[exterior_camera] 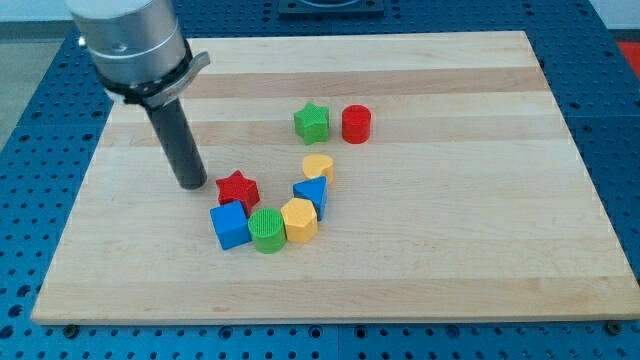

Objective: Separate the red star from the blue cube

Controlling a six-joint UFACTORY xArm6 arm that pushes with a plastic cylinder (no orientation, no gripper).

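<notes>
The red star [237,188] lies left of the board's middle, touching the top of the blue cube [229,224] just below it. My tip [191,184] rests on the board just left of the red star, a small gap between them, and above-left of the blue cube.
A green cylinder [267,230], a yellow hexagon [300,220], a blue triangle [311,193] and a yellow heart [318,166] curve up to the right from the blue cube. A green star [312,122] and a red cylinder [356,124] sit higher. The wooden board [450,220] has edges all round.
</notes>
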